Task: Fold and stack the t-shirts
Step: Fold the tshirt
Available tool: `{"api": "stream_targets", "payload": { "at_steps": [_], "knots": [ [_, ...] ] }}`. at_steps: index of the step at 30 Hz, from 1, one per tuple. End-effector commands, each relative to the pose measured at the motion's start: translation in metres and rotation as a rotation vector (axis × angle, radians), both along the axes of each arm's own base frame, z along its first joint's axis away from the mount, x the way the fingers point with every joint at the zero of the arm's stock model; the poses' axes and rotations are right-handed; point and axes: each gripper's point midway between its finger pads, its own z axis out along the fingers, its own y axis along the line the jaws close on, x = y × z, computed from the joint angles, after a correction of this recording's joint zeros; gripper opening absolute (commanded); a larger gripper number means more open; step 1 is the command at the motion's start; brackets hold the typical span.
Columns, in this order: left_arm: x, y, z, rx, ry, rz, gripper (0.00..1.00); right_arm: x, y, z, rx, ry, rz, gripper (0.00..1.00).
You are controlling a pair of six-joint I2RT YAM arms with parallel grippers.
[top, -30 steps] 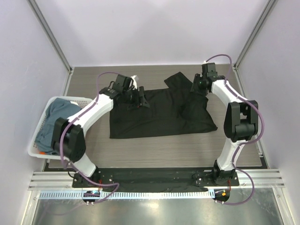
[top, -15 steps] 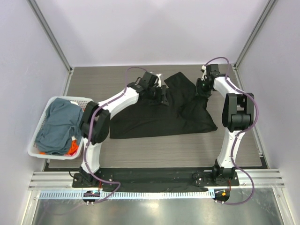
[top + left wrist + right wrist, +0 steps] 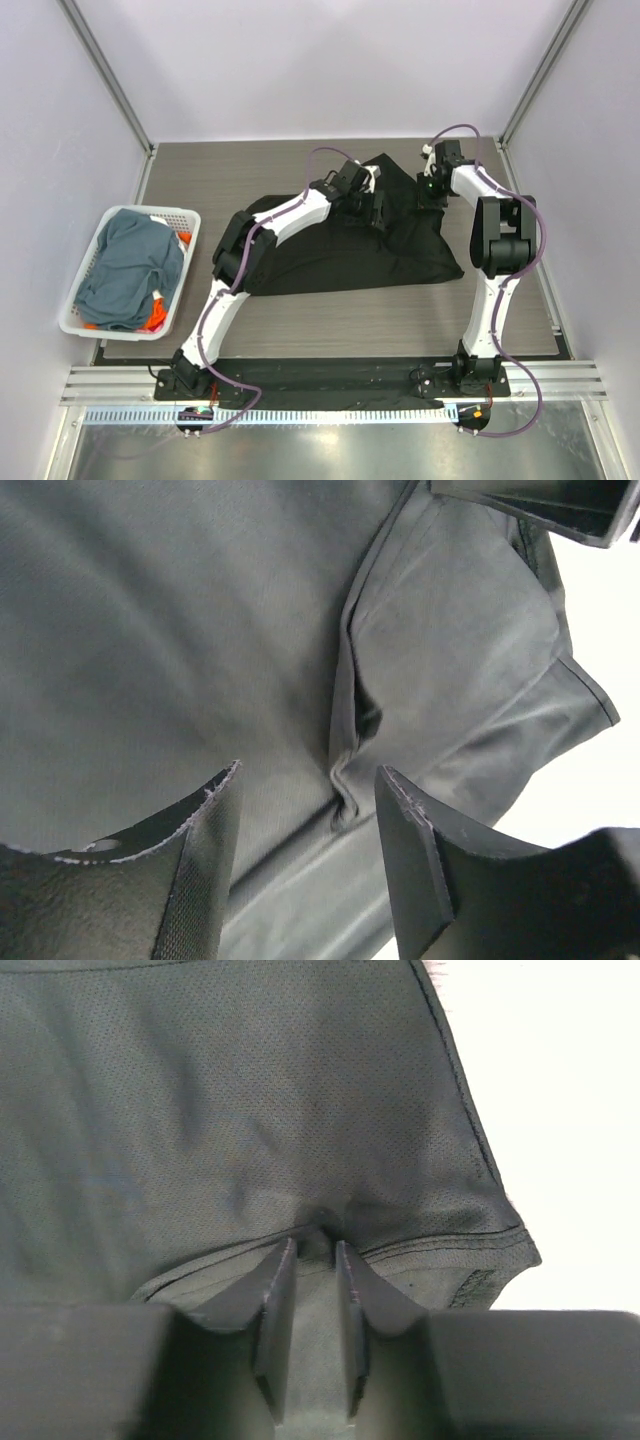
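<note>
Black t-shirt lay spread on the table, flat on the side left of both sets of jaws and rumpled beneath them. Both grippers were positioned over the rumpled far portion, near each other but apart.

Left gripper: the jaws stood apart. In the left wrist view, a raised fold of the black cloth ran through the gap between the two fingers. A sleeve-like flap with a stitched edge lay beyond the jaws, to their right. Contact between the fingertips and the cloth could not be determined.

Right gripper: the jaws stood close together. In the right wrist view, a small ridge of the black cloth was gathered at the tips of the fingers and appeared to be pinched between them. The stitched hem ran from the tips toward the right of the jaws, and bare table showed past it.

Blue-grey t-shirt lay heaped in the white basket, well apart from both sets of jaws, on the left side. Orange t-shirt showed under the heap at the basket's near edge.
</note>
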Motion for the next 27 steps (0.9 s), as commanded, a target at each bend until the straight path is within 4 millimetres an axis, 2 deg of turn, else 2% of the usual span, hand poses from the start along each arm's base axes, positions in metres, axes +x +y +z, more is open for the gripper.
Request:
{"api": "stream_targets", "payload": {
  "at_steps": [1,2,3,7,10,11,14,15,17,19,23,27],
  "knots": [
    [0.006,-0.017,0.013,-0.036,-0.053,-0.051,0.57,0.014,0.000,0.011,-0.033,-0.054,0.017,0.23],
    [0.005,-0.022,0.016,-0.046,-0.060,-0.063,0.57,0.015,0.001,0.011,-0.040,-0.055,0.018,0.20],
    [0.004,-0.023,0.008,-0.036,-0.051,-0.066,0.57,0.016,0.002,0.011,-0.049,-0.057,0.020,0.18],
    [0.007,-0.025,0.001,-0.030,-0.049,-0.067,0.54,0.019,-0.003,0.019,-0.098,-0.082,0.003,0.09],
    [0.007,-0.026,-0.006,-0.023,-0.044,-0.072,0.46,0.023,-0.005,0.028,-0.132,-0.112,-0.015,0.05],
    [0.008,-0.026,-0.007,-0.023,-0.043,-0.072,0.42,0.024,-0.004,0.030,-0.144,-0.119,-0.009,0.04],
    [0.009,-0.028,-0.010,-0.029,-0.032,-0.069,0.20,0.025,-0.002,0.033,-0.151,-0.131,-0.007,0.01],
    [0.009,-0.028,-0.009,-0.030,-0.027,-0.064,0.09,0.026,-0.003,0.033,-0.157,-0.134,-0.009,0.01],
    [0.011,-0.027,-0.008,-0.020,-0.031,-0.043,0.00,0.027,-0.008,0.035,-0.187,-0.143,-0.024,0.01],
    [0.010,-0.024,-0.007,-0.011,-0.025,-0.030,0.00,0.029,-0.020,0.042,-0.246,-0.176,-0.074,0.01],
    [0.012,-0.018,0.002,-0.008,-0.037,0.020,0.00,0.034,-0.017,0.056,-0.232,-0.242,-0.069,0.01],
    [0.020,-0.011,0.009,0.007,-0.065,0.095,0.00,0.036,-0.016,0.059,-0.224,-0.253,-0.062,0.01]
  ]
}}
